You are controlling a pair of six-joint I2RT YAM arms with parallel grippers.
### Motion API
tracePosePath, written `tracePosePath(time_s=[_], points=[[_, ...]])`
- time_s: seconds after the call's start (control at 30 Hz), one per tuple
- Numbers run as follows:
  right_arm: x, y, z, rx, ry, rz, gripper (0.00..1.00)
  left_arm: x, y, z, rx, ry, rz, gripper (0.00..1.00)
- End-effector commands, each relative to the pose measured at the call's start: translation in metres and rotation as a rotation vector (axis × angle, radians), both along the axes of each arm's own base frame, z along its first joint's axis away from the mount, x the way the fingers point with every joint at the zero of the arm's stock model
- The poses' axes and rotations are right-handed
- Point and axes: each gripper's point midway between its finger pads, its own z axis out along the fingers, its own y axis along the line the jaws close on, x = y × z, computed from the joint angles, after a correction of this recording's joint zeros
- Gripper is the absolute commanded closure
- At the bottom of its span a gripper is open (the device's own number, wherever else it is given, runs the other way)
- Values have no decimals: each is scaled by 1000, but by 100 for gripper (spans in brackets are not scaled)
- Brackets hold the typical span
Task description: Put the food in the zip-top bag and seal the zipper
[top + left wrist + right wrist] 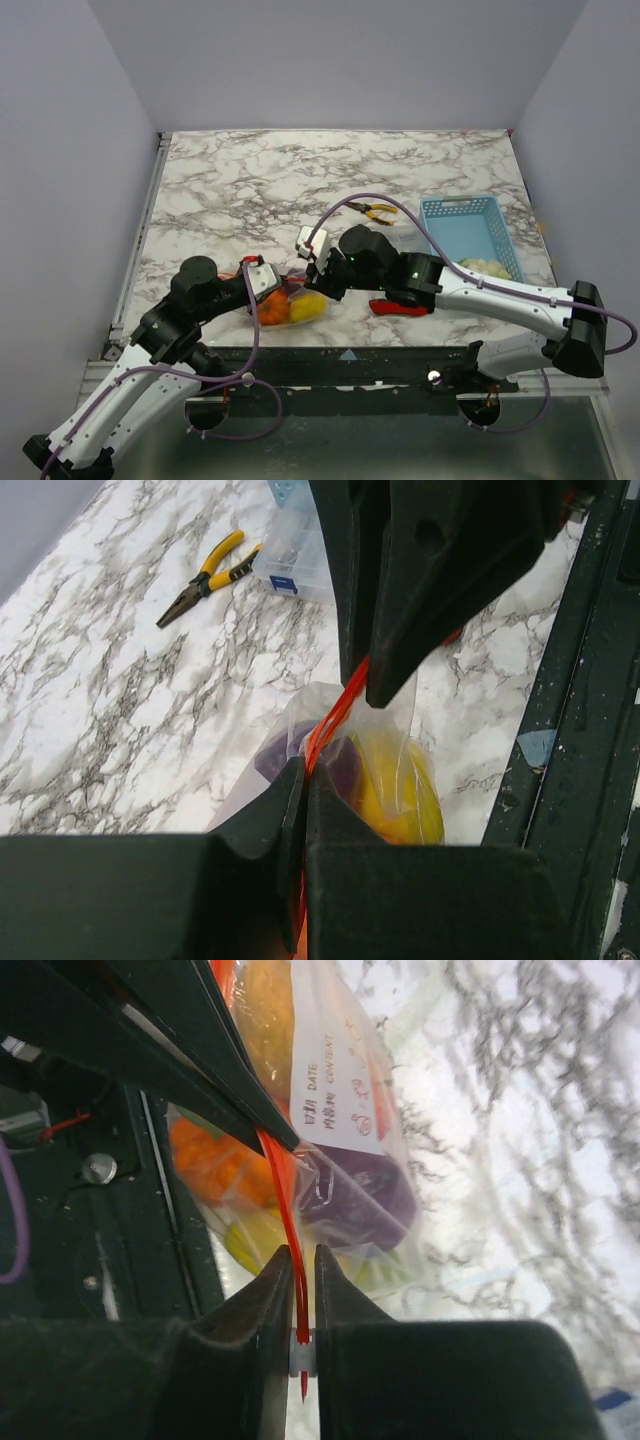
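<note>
The zip-top bag (297, 303) lies near the table's front edge, with yellow (402, 792), orange (213, 1163) and purple (366, 1196) food inside it. Its orange-red zipper (334, 718) runs taut between both grippers. My left gripper (305, 771) is shut on one end of the zipper. My right gripper (300, 1253) holds the other end, its jaws narrow around the strip (283, 1182), with a small white piece bridging them. In the top view the left gripper (266, 281) is at the bag's left and the right gripper (318, 276) at its upper right.
A light blue mesh basket (470, 228) stands at the right. Beside it are a clear compartment box (410, 237) and yellow-handled pliers (378, 210). A red-handled knife (398, 307) lies under the right arm. The dark table edge (560, 730) runs just beside the bag.
</note>
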Motion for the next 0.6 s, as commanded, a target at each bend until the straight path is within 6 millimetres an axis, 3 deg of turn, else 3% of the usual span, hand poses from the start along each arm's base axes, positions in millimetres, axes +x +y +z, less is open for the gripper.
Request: tracePosePath(time_s=[0.0, 0.07, 0.2, 0.27, 0.33, 0.5, 0.53, 0.57], points=[[-4, 12, 3, 6, 16, 32, 98, -4, -8, 12, -10, 28, -40, 92], [-6, 13, 3, 9, 18, 45, 100, -5, -9, 11, -4, 62, -44, 70], [-11, 14, 5, 23, 22, 74, 100, -9, -15, 6, 18, 131, -76, 49], [-13, 13, 6, 26, 26, 80, 100, -12, -19, 3, 25, 156, -111, 45], [-13, 13, 6, 26, 27, 81, 100, -14, -22, 1, 27, 162, -134, 46], [-11, 8, 8, 22, 27, 52, 100, -4, -17, -2, 40, 125, -82, 79], [-9, 6, 10, 19, 30, 37, 97, -2, -16, -1, 37, 114, -71, 84], [-8, 4, 12, 15, 33, 18, 86, -1, -15, 0, 30, 98, -60, 89]])
